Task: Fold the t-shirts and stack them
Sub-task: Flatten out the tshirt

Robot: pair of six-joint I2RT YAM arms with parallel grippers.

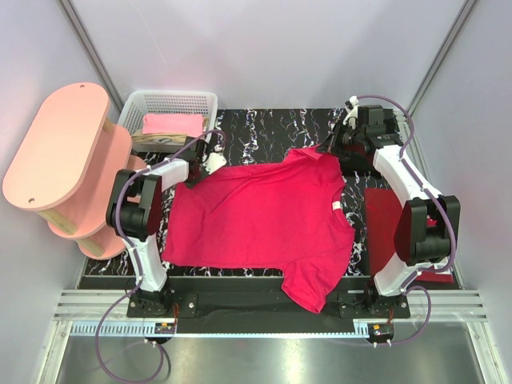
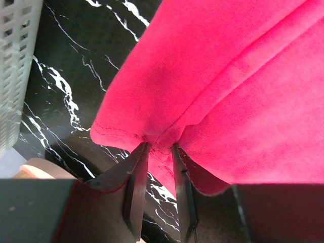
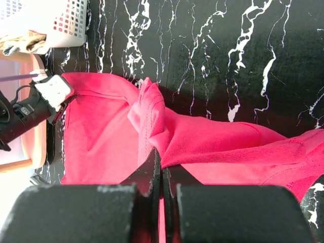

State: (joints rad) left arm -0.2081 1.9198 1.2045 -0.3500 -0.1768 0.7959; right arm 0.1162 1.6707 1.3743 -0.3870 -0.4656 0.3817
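Observation:
A crimson-red t-shirt (image 1: pixel 264 216) lies spread on the black marbled mat, its white neck tag (image 1: pixel 336 206) toward the right. My left gripper (image 1: pixel 210 162) is part open around the shirt's far left hem corner; in the left wrist view (image 2: pixel 159 148) the hem (image 2: pixel 126 134) bunches between the tips and hangs just above the mat. My right gripper (image 1: pixel 332 144) is shut on the far right sleeve; in the right wrist view (image 3: pixel 161 152) the cloth (image 3: pixel 152 114) puckers up from the tips. A pink tee (image 1: pixel 172 124) and a beige one (image 1: pixel 156 140) lie in the basket. The black tee is out of view.
A white basket (image 1: pixel 172 102) stands at the back left, beside a pink three-tier shelf (image 1: pixel 60 148). A flat dark-red rectangle (image 1: pixel 384 228) lies on the mat under the right arm. The basket's corner (image 3: pixel 50 20) shows in the right wrist view.

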